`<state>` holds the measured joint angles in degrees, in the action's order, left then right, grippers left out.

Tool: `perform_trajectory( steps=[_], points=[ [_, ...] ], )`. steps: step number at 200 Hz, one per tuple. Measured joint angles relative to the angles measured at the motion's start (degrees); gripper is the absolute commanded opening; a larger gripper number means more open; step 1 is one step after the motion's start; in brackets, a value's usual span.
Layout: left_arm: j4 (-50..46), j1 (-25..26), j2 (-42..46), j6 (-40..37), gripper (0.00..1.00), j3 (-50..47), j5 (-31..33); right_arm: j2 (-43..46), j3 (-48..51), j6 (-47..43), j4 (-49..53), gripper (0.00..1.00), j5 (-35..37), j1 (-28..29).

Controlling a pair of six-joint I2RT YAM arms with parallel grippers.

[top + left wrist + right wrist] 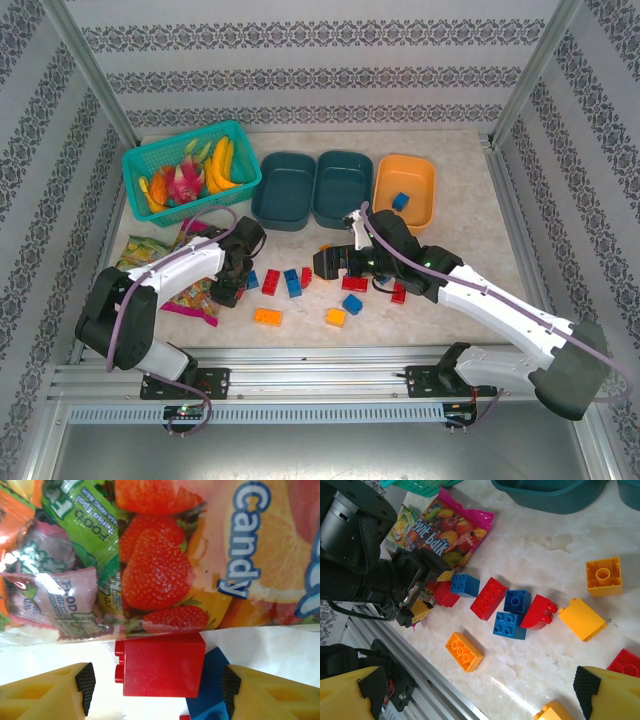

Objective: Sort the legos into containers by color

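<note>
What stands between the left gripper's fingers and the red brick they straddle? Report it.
The left gripper straddles the red brick. One pad faces it across bare table; before the other pad a blue brick fills the gap, against the red one. A candy bag lies just beyond.

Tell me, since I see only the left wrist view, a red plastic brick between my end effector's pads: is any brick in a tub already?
Observer: Yes, one small blue plastic brick lies in the orange plastic tub.
Operator: And the teal ones?
Observer: The dark teal plastic tub beside it and the second teal tub both look empty.
Operator: Where is the right arm?
Observer: The right end effector hangs open above the loose bricks mid-table.
</note>
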<state>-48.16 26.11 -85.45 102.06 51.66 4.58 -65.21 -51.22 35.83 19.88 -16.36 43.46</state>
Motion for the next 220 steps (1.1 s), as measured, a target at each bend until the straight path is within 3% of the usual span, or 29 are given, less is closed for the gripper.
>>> perform_trajectory(
  steps=[41, 81, 112, 139, 164, 220],
  points=[
    [2.6, 0.0, -2.0, -0.1, 0.67, 0.0, 0.0, 0.0, 0.0, 0.0, 0.0, 0.97, -0.7, -0.3],
    [3.0, 0.0, -4.0, -0.9, 0.55, 0.0, -0.3, -0.1, 0.0, 0.2, 0.0, 0.97, -0.9, -1.0],
    [3.0, 0.0, -4.2, -1.4, 0.53, 0.0, -0.3, -0.2, 0.0, 0.3, 0.0, 0.97, -0.9, -1.4],
    [3.0, 0.0, -4.5, -1.9, 0.40, 0.0, -0.5, -0.4, 0.0, 0.3, 0.0, 0.96, -0.9, -1.6],
    [2.5, 0.2, -3.7, -2.6, 0.39, 0.4, 0.0, -0.5, 0.0, 0.4, 0.0, 0.96, -0.9, -1.7],
    [-3.2, 2.7, 0.6, -10.6, 0.39, 14.7, 4.6, 0.8, -2.6, 0.8, 0.4, 0.95, 1.1, -3.8]
  ],
)
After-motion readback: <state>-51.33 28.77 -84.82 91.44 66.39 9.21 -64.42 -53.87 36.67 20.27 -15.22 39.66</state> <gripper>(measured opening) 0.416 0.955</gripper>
